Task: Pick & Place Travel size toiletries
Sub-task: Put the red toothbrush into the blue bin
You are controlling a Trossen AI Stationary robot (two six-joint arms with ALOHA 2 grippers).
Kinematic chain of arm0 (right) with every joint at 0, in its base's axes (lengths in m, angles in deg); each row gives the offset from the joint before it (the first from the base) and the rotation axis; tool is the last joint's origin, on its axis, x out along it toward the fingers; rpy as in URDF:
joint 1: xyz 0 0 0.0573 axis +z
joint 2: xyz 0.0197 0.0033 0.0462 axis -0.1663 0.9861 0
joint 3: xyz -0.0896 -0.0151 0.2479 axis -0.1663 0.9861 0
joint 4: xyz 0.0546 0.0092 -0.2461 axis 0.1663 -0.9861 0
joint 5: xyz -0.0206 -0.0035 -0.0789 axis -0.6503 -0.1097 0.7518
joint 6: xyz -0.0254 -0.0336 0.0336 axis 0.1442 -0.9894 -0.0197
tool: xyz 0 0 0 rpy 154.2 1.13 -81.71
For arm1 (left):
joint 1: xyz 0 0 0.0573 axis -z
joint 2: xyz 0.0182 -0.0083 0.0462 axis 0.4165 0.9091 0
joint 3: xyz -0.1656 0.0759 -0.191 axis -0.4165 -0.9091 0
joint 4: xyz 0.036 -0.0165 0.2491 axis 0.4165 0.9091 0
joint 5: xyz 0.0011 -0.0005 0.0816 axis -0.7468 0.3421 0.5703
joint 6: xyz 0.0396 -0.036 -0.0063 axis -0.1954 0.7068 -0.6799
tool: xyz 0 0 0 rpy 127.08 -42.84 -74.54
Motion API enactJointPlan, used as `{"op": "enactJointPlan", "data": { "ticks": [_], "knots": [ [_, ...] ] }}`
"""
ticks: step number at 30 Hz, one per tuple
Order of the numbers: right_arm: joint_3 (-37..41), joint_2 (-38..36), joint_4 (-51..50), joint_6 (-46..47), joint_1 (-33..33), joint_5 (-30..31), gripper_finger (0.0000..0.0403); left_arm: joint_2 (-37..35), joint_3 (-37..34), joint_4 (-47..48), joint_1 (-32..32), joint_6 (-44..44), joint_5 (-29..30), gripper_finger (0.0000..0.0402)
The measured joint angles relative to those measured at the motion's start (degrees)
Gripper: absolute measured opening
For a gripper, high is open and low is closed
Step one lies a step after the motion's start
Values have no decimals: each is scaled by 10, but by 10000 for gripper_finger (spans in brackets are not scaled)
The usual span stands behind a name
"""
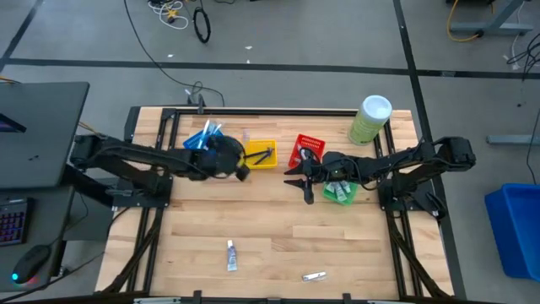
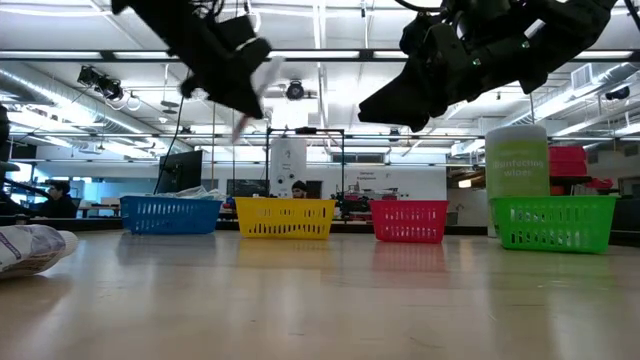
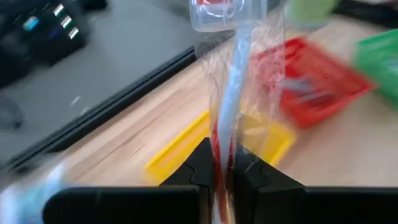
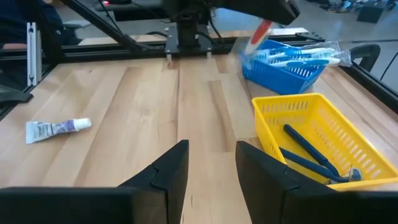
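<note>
High view: the left gripper (image 1: 226, 157) was seen raised near the back of the table, between the blue bin (image 1: 199, 139) and the yellow bin (image 1: 261, 154); the right gripper (image 1: 302, 178) was seen just in front of the red bin (image 1: 308, 151), beside the green bin (image 1: 341, 192). Two toiletries lay well apart from both arms near the front edge: a tube (image 1: 231, 254) with its long axis running front to back, and a smaller silver item (image 1: 315, 275) lying crosswise. The open board between bins and front edge was noted as free room. Low view: the wrapped item was seen held high above the table by the left arm, roughly over the gap between the blue and yellow bins. Left wrist view: the left fingers were seen clamped narrowly on a wrapped toothbrush (image 3: 235, 81), its long axis pointing straight out from the claw, with the yellow bin directly beyond it. Right wrist view: the right fingers (image 4: 166, 168) were seen partly open and empty; the blue bin, already holding toothbrushes (image 4: 292, 57), lay farther off. The blue bin was judged the likely target, just beside the left claw.
</note>
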Motion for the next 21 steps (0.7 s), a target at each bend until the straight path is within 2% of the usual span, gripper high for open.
{"op": "enactJointPlan", "data": {
  "ticks": [6,9,14,21],
  "knots": [
    [0,0,1,0,0,0,138,-24,0,212,-76,118,-4,28],
    [0,0,0,0,0,0,138,-16,-1,272,-119,137,-4,27],
    [0,0,1,0,0,0,142,-10,-32,257,-199,87,1,27],
    [0,0,1,0,0,0,137,-7,-106,113,-267,14,-64,28]
  ]
}}
